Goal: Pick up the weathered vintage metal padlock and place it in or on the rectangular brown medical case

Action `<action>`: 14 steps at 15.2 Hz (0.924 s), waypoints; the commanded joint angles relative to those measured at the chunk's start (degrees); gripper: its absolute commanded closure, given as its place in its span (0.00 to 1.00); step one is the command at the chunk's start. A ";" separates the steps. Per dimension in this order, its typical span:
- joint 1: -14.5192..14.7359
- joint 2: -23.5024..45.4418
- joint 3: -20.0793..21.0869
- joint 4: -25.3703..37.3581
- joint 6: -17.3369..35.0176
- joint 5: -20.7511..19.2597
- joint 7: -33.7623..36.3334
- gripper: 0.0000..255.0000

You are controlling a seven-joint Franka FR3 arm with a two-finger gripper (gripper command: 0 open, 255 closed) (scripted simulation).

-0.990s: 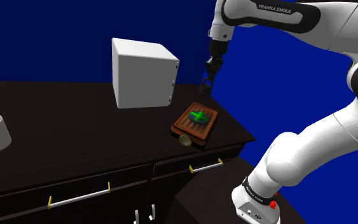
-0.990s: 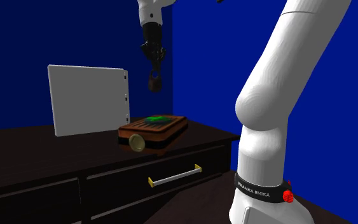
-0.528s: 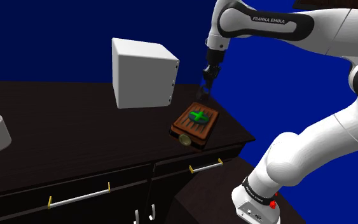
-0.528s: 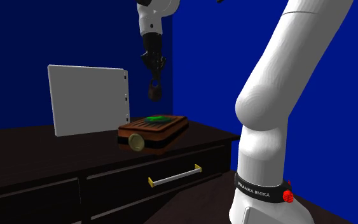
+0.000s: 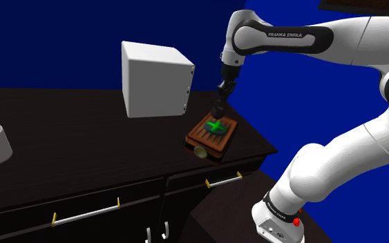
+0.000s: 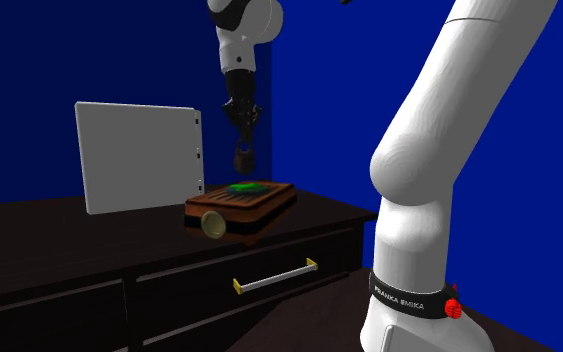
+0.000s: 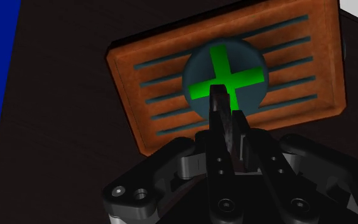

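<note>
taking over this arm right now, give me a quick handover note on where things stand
Gripper: shut on the padlock, which hangs below it.
Things: the brown case with a green cross lies near the corner of the dark cabinet, beside a white box. The padlock is in the air right over the cross, not touching the case.
Done: padlock picked up and brought over the case.
Left: lower, open the gripper, leave the padlock on the case, retreat.
</note>
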 commanded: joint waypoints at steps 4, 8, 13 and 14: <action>-0.04 -0.03 -0.08 -1.81 1.80 -0.06 0.02 1.00; -0.04 -0.03 -0.08 -1.81 1.81 -0.06 0.02 1.00; -0.04 -0.03 -0.08 -1.81 1.81 -0.06 0.02 0.00; -0.04 -0.03 -0.08 -1.81 1.80 -0.06 0.02 0.00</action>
